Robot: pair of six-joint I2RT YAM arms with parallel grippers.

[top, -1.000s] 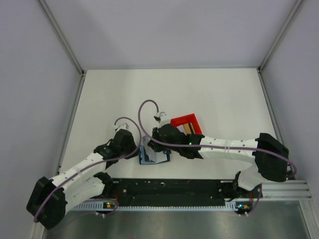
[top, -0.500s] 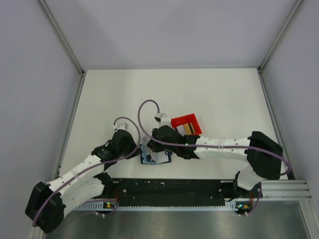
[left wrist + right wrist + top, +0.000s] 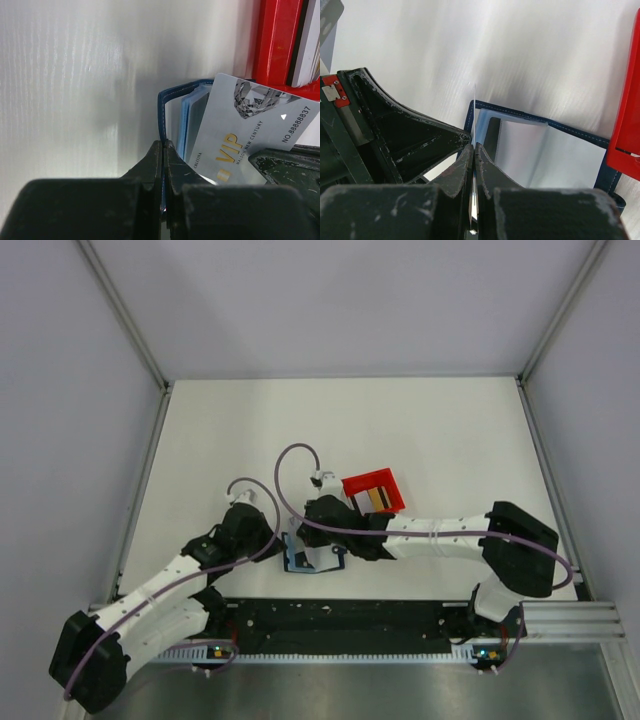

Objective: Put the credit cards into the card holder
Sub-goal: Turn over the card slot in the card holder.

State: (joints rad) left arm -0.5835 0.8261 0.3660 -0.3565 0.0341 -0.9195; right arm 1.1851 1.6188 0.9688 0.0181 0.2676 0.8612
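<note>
The navy card holder (image 3: 308, 558) lies open near the table's front edge, its light blue pockets showing in the right wrist view (image 3: 540, 145). My left gripper (image 3: 164, 146) is shut on the holder's navy cover (image 3: 165, 102) and holds it upright. My right gripper (image 3: 474, 147) is shut on a thin white VIP card (image 3: 245, 132), held on edge at the holder's pockets. More cards (image 3: 377, 497) stand in the red bin (image 3: 371, 487) just behind the holder.
The red bin's wall (image 3: 626, 130) stands close to the right of the holder. A black rail (image 3: 340, 625) runs along the table's near edge. Grey walls enclose the white table (image 3: 450, 430) on three sides.
Both arms have shifted slightly left and toward the front. The holder stays pinched by the left gripper and the card stays in the right gripper.
</note>
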